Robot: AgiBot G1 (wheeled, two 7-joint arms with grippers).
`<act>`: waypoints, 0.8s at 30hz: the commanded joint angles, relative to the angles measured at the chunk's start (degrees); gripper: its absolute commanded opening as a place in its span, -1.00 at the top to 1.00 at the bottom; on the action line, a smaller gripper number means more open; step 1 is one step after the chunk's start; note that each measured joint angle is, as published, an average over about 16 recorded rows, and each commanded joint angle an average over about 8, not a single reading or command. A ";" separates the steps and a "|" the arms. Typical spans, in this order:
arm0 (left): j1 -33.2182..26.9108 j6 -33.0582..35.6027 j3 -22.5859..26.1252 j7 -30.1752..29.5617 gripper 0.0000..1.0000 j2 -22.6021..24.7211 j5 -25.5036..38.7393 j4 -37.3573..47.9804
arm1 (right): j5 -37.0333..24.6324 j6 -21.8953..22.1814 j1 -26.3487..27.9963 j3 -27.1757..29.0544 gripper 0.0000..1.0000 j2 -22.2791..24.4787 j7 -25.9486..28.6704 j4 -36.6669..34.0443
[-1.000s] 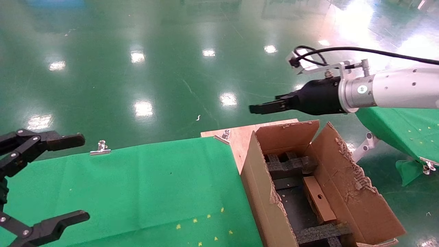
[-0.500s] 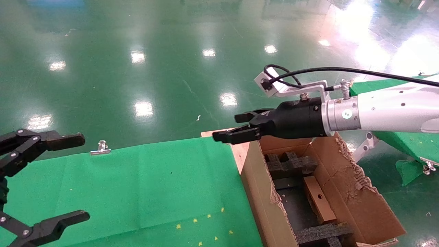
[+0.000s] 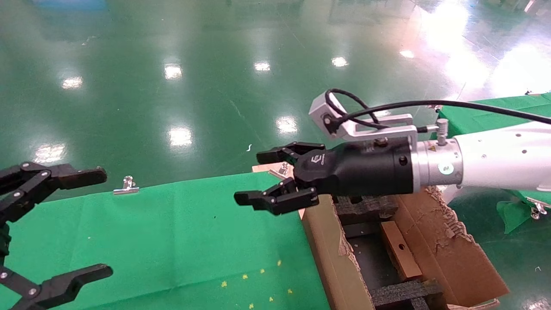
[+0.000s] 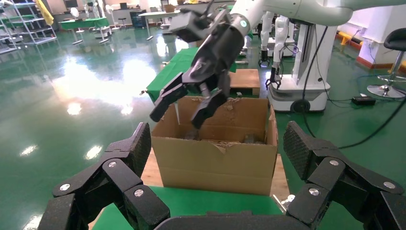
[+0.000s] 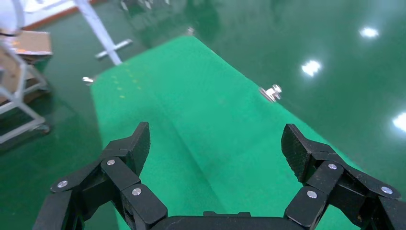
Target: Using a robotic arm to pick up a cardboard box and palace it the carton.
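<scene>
The right hand [image 3: 274,180] of the robotic arm [image 3: 495,161] reaches out slanting downward above the far-right corner of the green-covered desk [image 3: 172,232], its linked black fingers spread wide with nothing between them. The white forearm passes over the back of the carton [image 3: 331,258], and a grey camera block [image 3: 323,115] rides on a bracket atop the wrist, a black cable [image 3: 473,105] trailing from it.

The cardboard box [image 3: 400,249] lies inside the carton, resting among black foam inserts [image 3: 404,292] beside the carton's right-hand flap [image 3: 456,254]. Its long axis runs from the carton's far end toward the near end, angled slightly toward the robot's right as it comes closer; a narrow brown face with a small round hole (roughly at mid-length) faces up and leftward. The carton itself stands just off the desk's right edge, its flaps torn and ragged, partly over a bare wooden board [image 3: 297,172].

The left hand [image 3: 64,224] sits parked at the desk's left side, fingers wide apart and empty. In the left wrist view the right hand [image 4: 189,108] hangs open just above the carton's [image 4: 215,160] near rim. Metal clips [image 3: 125,186] pin the green cloth at the desk's far edge, above a glossy green floor [image 3: 172,86].
</scene>
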 commanded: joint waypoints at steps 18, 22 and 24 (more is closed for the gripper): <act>-0.01 -0.02 0.03 0.02 -1.00 -0.01 -0.03 0.00 | 8.38 -12.95 -16.90 24.64 -0.74 -0.62 -18.17 5.58; 0.00 -0.03 0.03 0.02 -1.00 -0.02 -0.04 0.02 | 9.71 -14.88 -19.49 28.44 -0.74 -0.70 -20.57 6.44; 0.00 -0.03 0.03 0.02 -1.00 -0.02 -0.04 0.03 | 10.06 -15.33 -20.10 29.32 -0.74 -0.72 -20.99 6.65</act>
